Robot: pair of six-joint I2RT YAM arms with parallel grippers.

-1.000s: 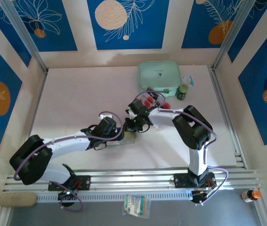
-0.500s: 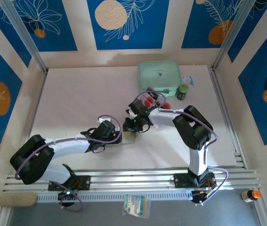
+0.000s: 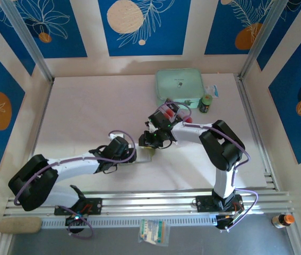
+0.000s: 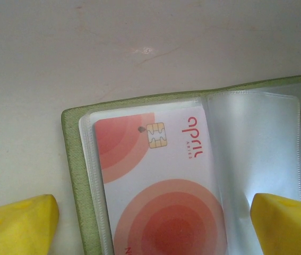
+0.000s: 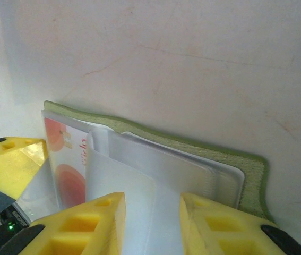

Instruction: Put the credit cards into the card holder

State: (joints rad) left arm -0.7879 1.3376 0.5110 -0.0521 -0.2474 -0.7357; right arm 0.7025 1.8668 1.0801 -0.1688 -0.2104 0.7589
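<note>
The card holder point(image 4: 78, 175) lies open on the table, olive-green outside with clear plastic sleeves point(image 4: 256, 149) inside. A pale credit card point(image 4: 155, 186) with red round marks and a chip sits in its left sleeve. My left gripper point(image 4: 153, 212) stands open wide, one yellow finger point(image 4: 17, 223) off the holder's left edge and the other over the right sleeve. My right gripper point(image 5: 152, 223) is open, its fingers point(image 5: 86, 223) parted on either side of a raised clear sleeve flap point(image 5: 155, 186). From above, both grippers point(image 3: 137, 155) point(image 3: 151, 142) meet over the holder point(image 3: 148, 154).
A mint-green case point(image 3: 179, 85) lies at the back, with a small green jar point(image 3: 206, 103) to its right. A clear tray with red things point(image 3: 167, 112) sits just behind my right wrist. Metal rails point(image 3: 155, 199) line the near edge.
My right gripper's jaws have come apart from shut. My left wrist has drawn slightly back toward the near edge, still open.
</note>
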